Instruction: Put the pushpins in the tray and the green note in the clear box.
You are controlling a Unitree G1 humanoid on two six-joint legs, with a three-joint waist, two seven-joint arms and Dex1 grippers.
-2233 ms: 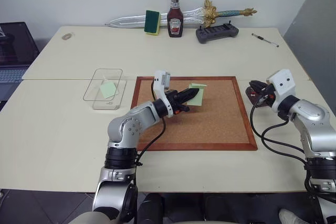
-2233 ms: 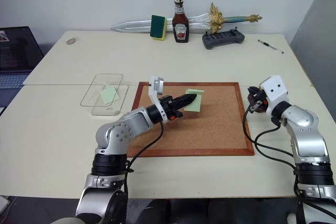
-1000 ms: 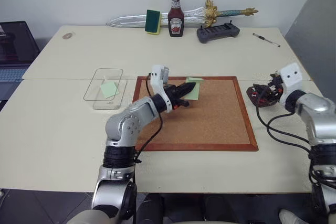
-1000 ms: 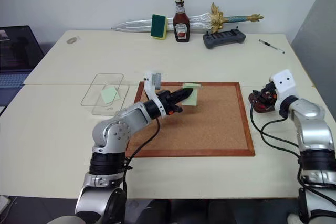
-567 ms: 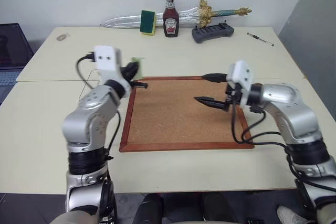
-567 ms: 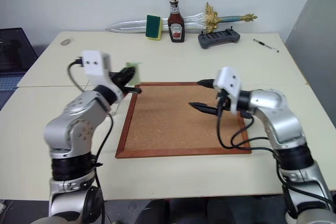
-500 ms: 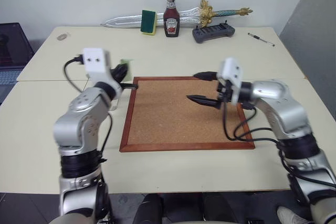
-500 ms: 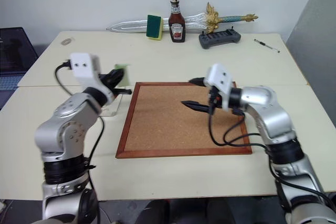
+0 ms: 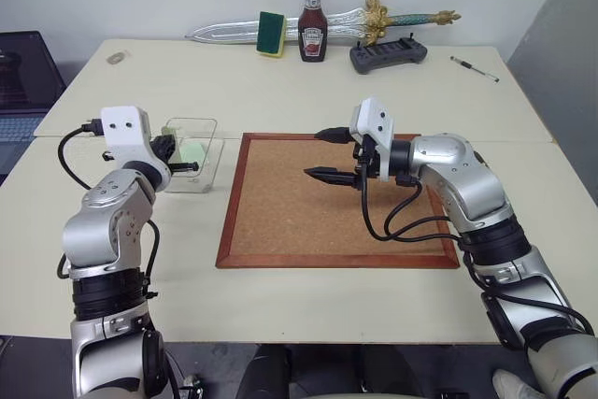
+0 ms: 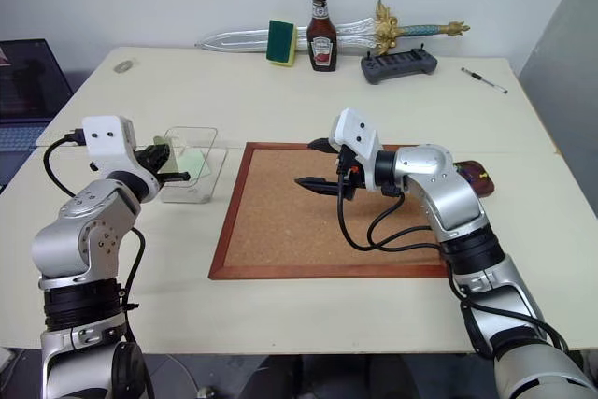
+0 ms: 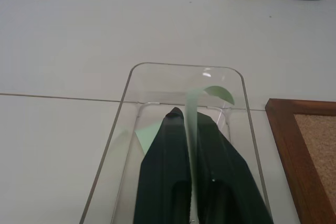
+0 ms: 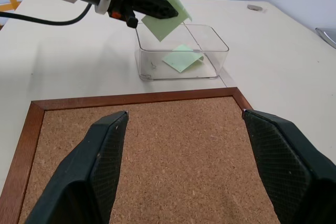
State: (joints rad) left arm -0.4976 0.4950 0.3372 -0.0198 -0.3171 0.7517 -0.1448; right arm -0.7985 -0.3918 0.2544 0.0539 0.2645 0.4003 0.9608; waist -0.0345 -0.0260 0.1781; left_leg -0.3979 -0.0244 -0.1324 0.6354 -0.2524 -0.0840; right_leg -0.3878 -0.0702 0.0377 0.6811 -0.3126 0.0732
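The left end effector (image 12: 167, 10) pinches a pale green square paper note (image 12: 165, 23) above the clear rectangular plastic box (image 12: 210, 65) near the table's left edge; the right end effector (image 9: 327, 154) hangs spread, empty.

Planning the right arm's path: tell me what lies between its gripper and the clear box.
Bare cork board, its wooden frame, then bare table, seen from the right wrist.

Ketchup bottle (image 9: 312, 35) label — text unreadable
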